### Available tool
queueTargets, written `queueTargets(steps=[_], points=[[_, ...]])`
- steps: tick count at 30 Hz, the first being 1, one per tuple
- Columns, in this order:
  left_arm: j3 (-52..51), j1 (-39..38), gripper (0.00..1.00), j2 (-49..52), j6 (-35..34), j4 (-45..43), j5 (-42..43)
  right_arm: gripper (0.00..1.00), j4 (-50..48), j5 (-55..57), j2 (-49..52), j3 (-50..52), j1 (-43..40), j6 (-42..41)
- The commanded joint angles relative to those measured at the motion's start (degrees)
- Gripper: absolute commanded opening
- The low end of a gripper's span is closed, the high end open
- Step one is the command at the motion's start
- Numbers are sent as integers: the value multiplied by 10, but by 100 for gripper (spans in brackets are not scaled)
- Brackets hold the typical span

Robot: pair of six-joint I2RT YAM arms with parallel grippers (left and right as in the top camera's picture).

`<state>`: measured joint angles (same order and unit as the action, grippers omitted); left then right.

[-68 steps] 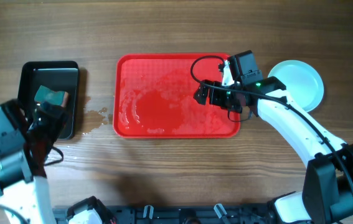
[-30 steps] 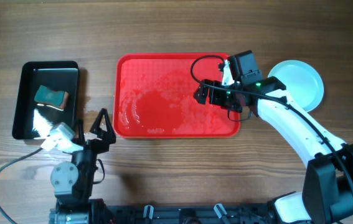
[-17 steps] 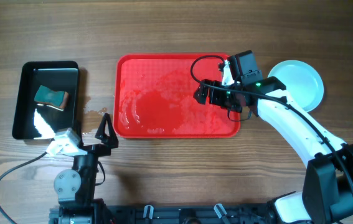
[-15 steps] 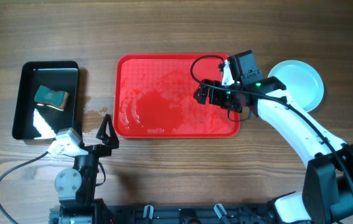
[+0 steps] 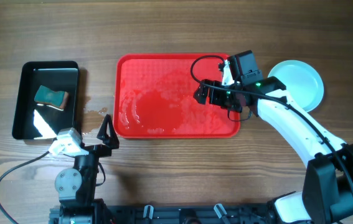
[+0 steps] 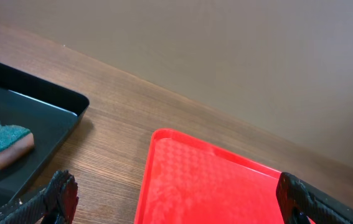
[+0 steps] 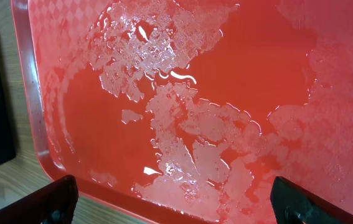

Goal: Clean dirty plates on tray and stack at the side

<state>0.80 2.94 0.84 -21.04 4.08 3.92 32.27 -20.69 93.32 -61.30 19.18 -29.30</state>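
Tray: the red tray (image 5: 176, 93) sits mid-counter (image 5: 176, 25), and its floor glistens with broad patches of water (image 7: 188, 130), thickest toward the front-left corner.
Plates: the pale-blue plates (image 5: 304, 81) lie on the counter just beside the tray's right edge, off the tray, partly hidden under the right arm (image 5: 288, 121). From above they read as one round disc, so I cannot tell how many are stacked.
Right jaws: wide open and gripping nothing! They hang over the right half of the tray, and in the wrist view both black fingertips (image 7: 45, 199) frame wet red plastic.
Left jaws: also spread wide, holding nothing. The fingertips (image 6: 55, 199) stand far apart at the bottom corners of the wrist view.
Left arm: the left arm (image 5: 76, 168) is raised at the front of the counter, its jaws pointing away from the base, just beside the tray's front-left corner.
Black tray: the black tray (image 5: 45, 99) lies well to the left of the red one, its floor shiny.
Sponge: a teal-topped sponge (image 5: 51, 96) rests inside the black tray.
Spill: small wet spots (image 5: 95, 112) mark the wood between the two trays.
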Motion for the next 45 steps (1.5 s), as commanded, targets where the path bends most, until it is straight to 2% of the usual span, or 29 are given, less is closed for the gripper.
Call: queueTargets(steps=[1, 3, 8, 11, 45], points=[[-5, -4, 100, -7, 14, 2, -9, 100, -2, 6, 1, 2, -1, 7], [-5, -4, 100, -7, 19, 2, -23, 100, -2, 6, 1, 2, -1, 7], [-5, -7, 100, -7, 127, 3, -19, 100, -2, 6, 1, 2, -1, 6], [-5, -6, 100, -7, 145, 3, -19, 100, -2, 6, 1, 2, -1, 6], [-5, -6, 100, -7, 144, 2, -19, 100, -3, 27, 1, 2, -1, 14]])
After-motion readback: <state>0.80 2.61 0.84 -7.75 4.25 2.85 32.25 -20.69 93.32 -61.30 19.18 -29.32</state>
